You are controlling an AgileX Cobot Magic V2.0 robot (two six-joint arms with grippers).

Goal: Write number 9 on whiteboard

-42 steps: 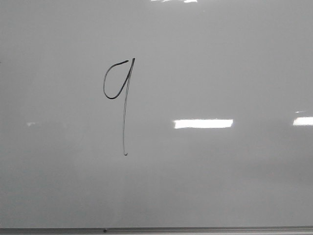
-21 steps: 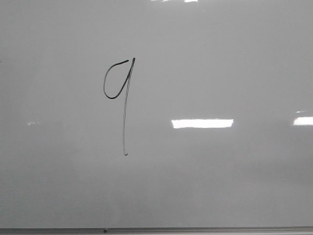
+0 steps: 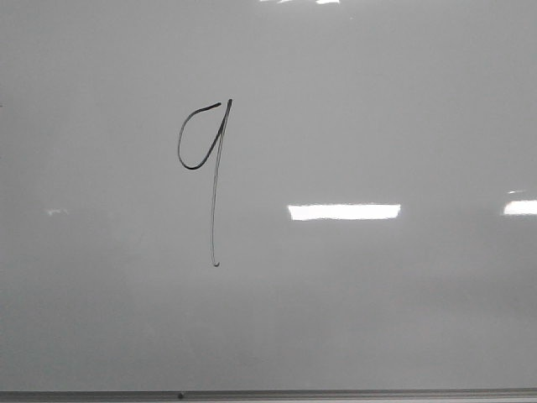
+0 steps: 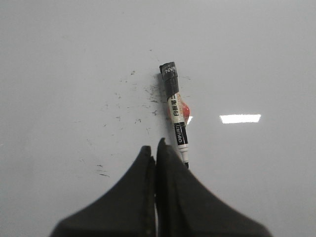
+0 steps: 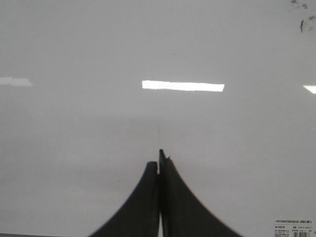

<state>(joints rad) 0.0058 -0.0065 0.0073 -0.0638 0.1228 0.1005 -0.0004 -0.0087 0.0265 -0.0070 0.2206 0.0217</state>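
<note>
While number 9 (image 3: 210, 168) sits on whiteboard (image 3: 403, 319), left gripper (image 4: 156, 148), right gripper (image 5: 160, 158) pressed together, empty.

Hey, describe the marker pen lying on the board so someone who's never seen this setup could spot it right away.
Start with the big pale whiteboard. Just beyond the left gripper, whose jaws are closed, lies the marker: a slim white pen with a black cap and black label bands. It is the only solid object among the scattered ink specks.

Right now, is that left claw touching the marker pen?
Cannot tell. In the left wrist view the shut left gripper overlaps the marker's near end, hiding any contact.
</note>
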